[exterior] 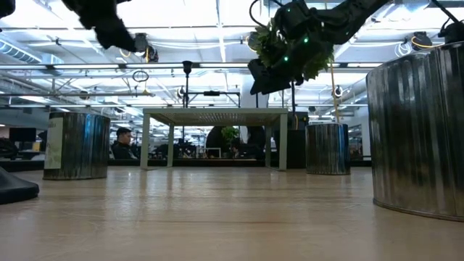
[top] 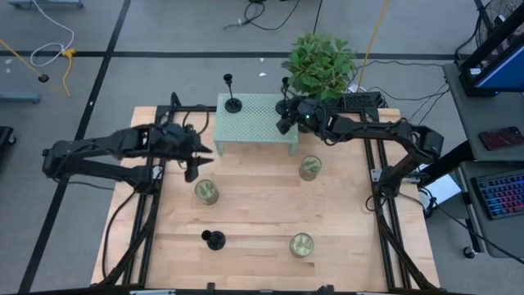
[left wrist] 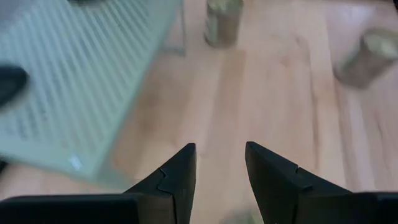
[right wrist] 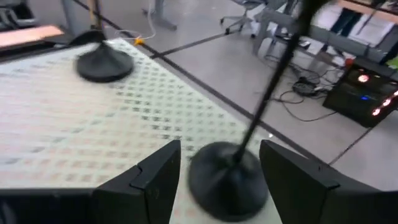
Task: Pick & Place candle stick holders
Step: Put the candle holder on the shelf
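A pale green perforated stand (top: 256,123) sits at the table's far side. One black candle stick holder (top: 233,104) stands by its disc base on the stand's left part. A second holder (right wrist: 227,177) stands by its base at the stand's right far corner, its stem (right wrist: 267,93) upright. My right gripper (right wrist: 217,149) is open there, one finger on either side of that base; it also shows in the high view (top: 286,123). A third holder (top: 214,240) stands on the table near the front. My left gripper (left wrist: 221,149) is open and empty by the stand's left near corner (top: 196,160).
Three metal tins stand on the wooden table: one left of centre (top: 206,192), one right of centre (top: 309,168), one near the front (top: 301,244). A green potted plant (top: 321,61) stands just behind the stand's right end, above my right gripper.
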Controlling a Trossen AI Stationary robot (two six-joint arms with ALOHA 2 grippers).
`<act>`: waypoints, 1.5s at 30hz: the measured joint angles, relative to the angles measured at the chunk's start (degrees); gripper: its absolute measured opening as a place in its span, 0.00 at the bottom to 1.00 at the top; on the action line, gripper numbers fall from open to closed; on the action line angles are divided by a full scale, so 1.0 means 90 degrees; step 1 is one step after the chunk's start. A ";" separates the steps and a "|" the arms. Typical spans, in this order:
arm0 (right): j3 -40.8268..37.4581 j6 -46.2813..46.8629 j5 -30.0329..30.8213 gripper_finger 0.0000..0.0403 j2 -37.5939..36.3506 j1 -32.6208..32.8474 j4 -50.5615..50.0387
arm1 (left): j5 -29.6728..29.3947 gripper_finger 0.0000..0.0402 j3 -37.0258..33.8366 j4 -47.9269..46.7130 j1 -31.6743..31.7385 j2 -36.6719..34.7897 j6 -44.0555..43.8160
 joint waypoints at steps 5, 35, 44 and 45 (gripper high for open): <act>-0.0003 0.0123 0.0006 0.53 -0.0061 0.0405 -0.0721 | 0.0001 0.36 -0.0111 -0.1098 -0.0646 0.0100 -0.0368; 0.0004 0.0540 0.0013 0.53 -0.0311 0.2265 -0.1785 | 0.0120 0.36 -0.3944 0.6599 -0.4613 0.1304 -0.0355; 0.0002 0.0494 0.0016 0.53 -0.0311 0.2301 -0.1602 | -0.0264 0.36 -0.3869 0.7821 -0.4986 0.2741 -0.0332; 0.0002 0.0493 0.0014 0.53 -0.0311 0.2301 -0.1604 | -0.0361 0.36 -0.3850 0.7952 -0.4994 0.2818 -0.0315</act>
